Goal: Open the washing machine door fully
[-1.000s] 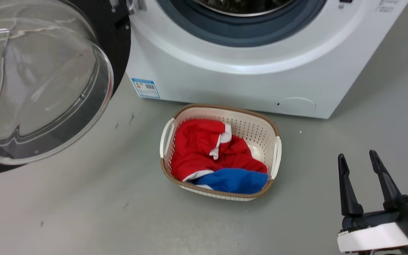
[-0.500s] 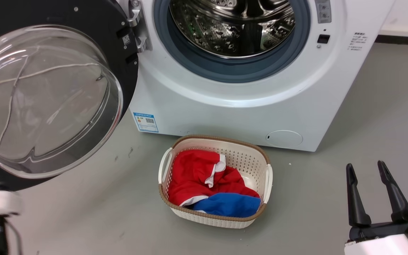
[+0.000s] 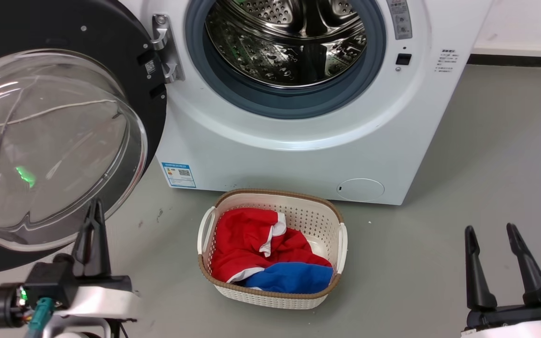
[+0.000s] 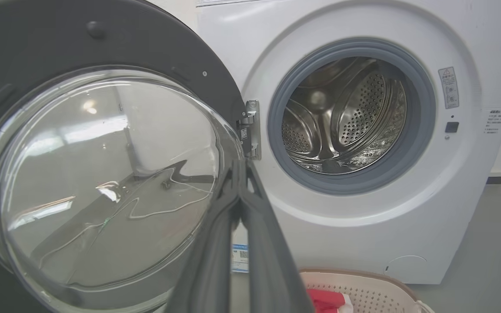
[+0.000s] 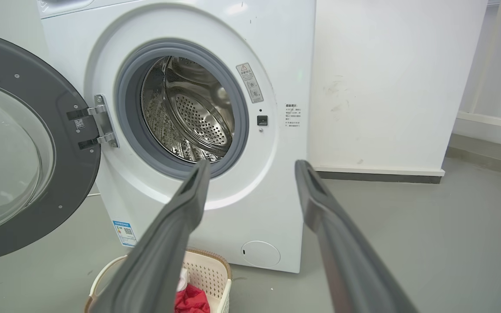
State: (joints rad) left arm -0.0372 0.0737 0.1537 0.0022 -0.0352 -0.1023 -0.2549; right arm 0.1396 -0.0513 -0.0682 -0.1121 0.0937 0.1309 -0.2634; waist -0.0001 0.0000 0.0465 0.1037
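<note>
Black washing machine door (image 3: 54,141) wide open, closed left end effector (image 3: 94,206) beside it

Grey floor (image 3: 486,155) here, smooth with a few dark scuff marks (image 3: 160,215) toward the left, and standing square on it is the white washing machine (image 3: 298,159), with the cream laundry basket (image 3: 270,296) set down on the floor just in front of its lower edge.
</note>
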